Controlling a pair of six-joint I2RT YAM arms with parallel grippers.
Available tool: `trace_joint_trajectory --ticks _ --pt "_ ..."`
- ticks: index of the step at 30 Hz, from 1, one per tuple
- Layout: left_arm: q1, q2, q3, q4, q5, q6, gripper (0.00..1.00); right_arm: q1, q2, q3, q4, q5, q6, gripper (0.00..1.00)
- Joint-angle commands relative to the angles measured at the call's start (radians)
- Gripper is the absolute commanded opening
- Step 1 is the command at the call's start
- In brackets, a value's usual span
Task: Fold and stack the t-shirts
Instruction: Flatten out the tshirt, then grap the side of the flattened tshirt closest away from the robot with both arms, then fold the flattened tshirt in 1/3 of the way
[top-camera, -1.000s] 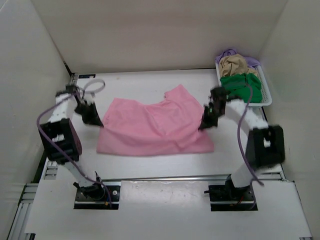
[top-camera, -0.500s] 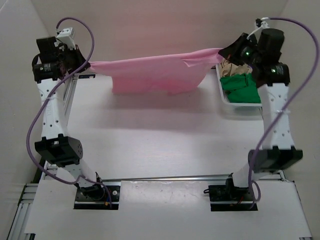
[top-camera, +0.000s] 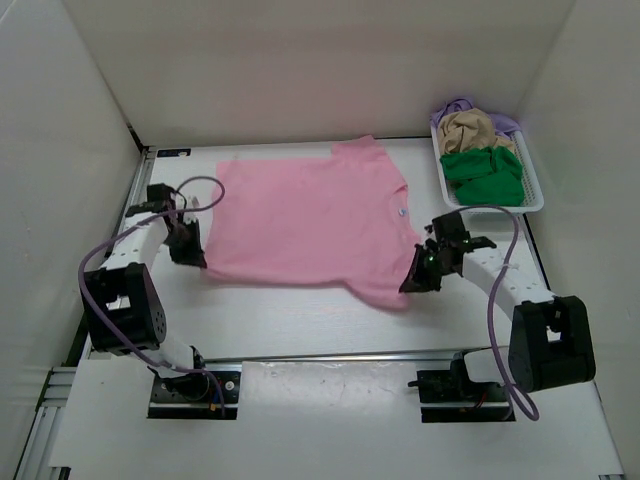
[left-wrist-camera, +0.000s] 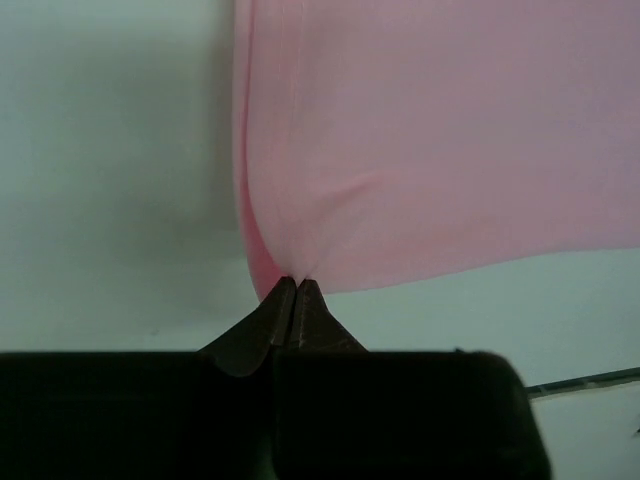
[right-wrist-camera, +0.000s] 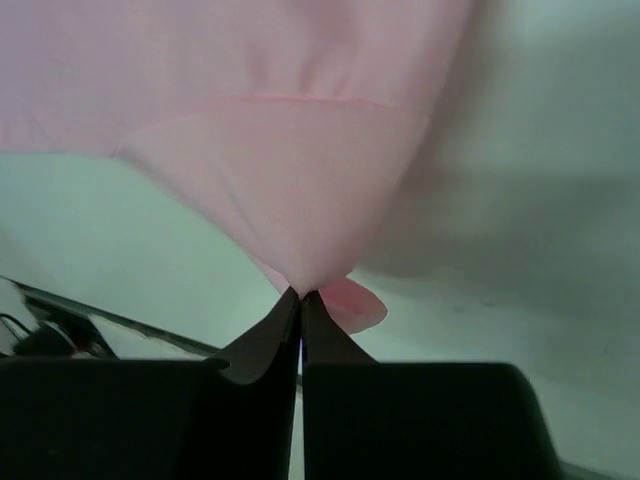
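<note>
right claw pinching pink t-shirt

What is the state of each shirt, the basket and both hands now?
pink t-shirt: spread flat on table, not folded.
left hand: shut on pink t-shirt's near corner.
right hand: shut on its other near corner.
green t-shirt: crumpled in basket.
tan t-shirt: crumpled in basket.
purple t-shirt: mostly hidden.

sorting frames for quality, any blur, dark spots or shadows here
Top view: sharp, even light, pink shirt casts little shadow. Left wrist: soft focus, left end effector a dark silhouette, shadow left of the shirt. Right wrist: soft, right end effector black, shadow at right.
</note>
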Motion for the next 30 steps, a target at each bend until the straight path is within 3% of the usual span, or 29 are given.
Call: trace_joint_trajectory --ticks 1,6,16,21,30 --pt "-0.001 -0.022 -0.131 0.021 -0.096 0.007 0.1 0.055 -0.05 -0.065 0.036 -0.005 0.001 0.0" --pt "0.024 -0.022 -0.286 0.062 -0.116 0.007 0.1 0.112 -0.015 -0.178 0.055 0.006 0.01 0.0" --pt "0.103 -0.144 -0.306 -0.04 -0.114 0.007 0.1 0.112 -0.111 -0.21 -0.033 -0.026 -0.034 0.0" --pt "0.103 -0.146 -0.236 -0.082 -0.053 0.007 0.1 0.112 -0.133 -0.071 -0.089 -0.01 -0.079 0.0" --pt "0.103 -0.052 -0.116 -0.058 0.031 0.007 0.1 0.103 0.077 0.178 -0.1 0.042 -0.168 0.0"
